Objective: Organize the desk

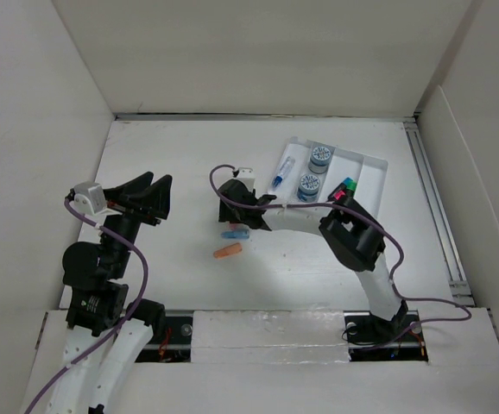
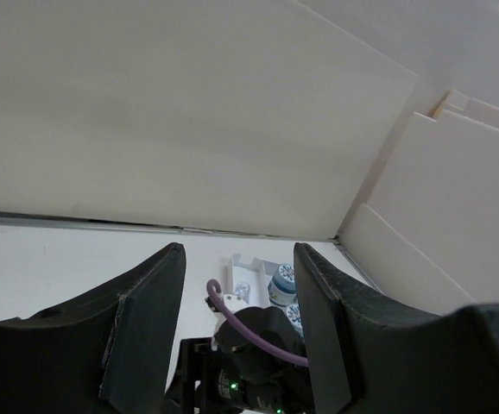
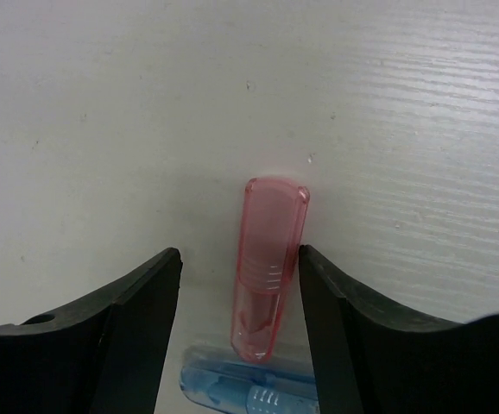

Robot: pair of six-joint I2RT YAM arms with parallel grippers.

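Observation:
The desk [image 1: 172, 259] is a wide white tabletop. On it lie a pink translucent tube [image 3: 271, 267] and, crosswise just in front of it, a blue tube [image 3: 241, 392]. My right gripper [image 3: 239, 259] is open and straddles the pink tube; its right finger [image 3: 336, 310] stands right at the tube's side, while a gap separates the left finger from it. From above, that gripper [image 1: 239, 222] points down over the pink tube [image 1: 235, 226] and the blue tube [image 1: 236, 234]. An orange tube [image 1: 228, 252] lies just nearer. My left gripper [image 1: 156, 191] hangs open and empty over the desk's left side.
A white ribbed tray [image 1: 370, 164] at the back right holds two round blue-lidded tubs [image 1: 320, 155], a syringe-like pen [image 1: 281, 175] and coloured markers [image 1: 344, 188]. White walls close in the desk at the back and sides. A metal rail [image 1: 435, 216] runs along the right edge.

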